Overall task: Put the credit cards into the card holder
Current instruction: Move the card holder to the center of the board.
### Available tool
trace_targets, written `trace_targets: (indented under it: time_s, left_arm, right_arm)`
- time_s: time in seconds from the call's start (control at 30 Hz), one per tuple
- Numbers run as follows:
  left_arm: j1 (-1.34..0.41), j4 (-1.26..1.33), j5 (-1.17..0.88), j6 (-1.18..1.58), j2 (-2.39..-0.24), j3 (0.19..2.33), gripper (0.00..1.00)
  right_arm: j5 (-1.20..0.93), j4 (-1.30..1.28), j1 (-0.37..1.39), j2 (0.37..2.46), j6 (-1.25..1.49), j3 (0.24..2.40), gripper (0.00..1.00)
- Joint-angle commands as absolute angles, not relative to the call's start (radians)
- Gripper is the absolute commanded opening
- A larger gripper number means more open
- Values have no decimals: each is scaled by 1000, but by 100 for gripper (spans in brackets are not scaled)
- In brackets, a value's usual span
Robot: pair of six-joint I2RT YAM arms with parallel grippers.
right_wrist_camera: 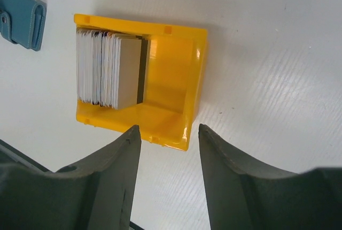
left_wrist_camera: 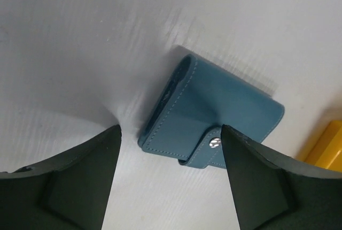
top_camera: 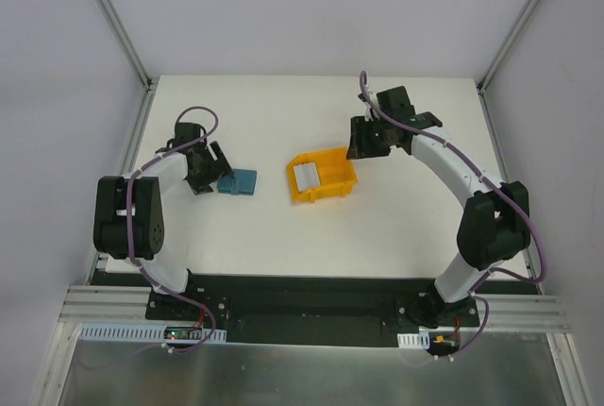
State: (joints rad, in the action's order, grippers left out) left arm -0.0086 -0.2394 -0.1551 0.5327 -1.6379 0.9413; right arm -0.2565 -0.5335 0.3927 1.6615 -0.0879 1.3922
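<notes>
The teal-blue card holder [top_camera: 237, 181] lies folded shut on the white table, its snap tab closed; it shows close up in the left wrist view [left_wrist_camera: 214, 115]. My left gripper [top_camera: 211, 168] is open and empty just left of it, with the holder ahead of the fingertips [left_wrist_camera: 170, 133]. A stack of pale grey-white credit cards [top_camera: 307, 176] stands on edge in the left end of a yellow bin [top_camera: 342, 182]; the cards also show in the right wrist view [right_wrist_camera: 109, 68]. My right gripper [top_camera: 370, 139] is open and empty over the bin's far right side [right_wrist_camera: 169, 131].
The yellow bin [right_wrist_camera: 173, 69] sits mid-table, its right half bare. A corner of the card holder [right_wrist_camera: 21, 13] shows at the upper left of the right wrist view. Aluminium frame posts stand at the table's back corners.
</notes>
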Motion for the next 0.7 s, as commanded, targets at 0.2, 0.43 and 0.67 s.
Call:
trace_targets:
  time_s: [0.2,0.43,0.67]
  left_arm:
    - [15,-115,-258,569,-1672,859,47]
    - [17,-100,-287,580,-1654,838,16]
    - [14,-100,-354,581,-1569,783,0]
  right_arm:
    - [-296,-525,382,1595,-64,1359,50]
    - [-311,-509,382,1588,-49,1327,50]
    - [-328,-502,382,1554,-26,1287,49]
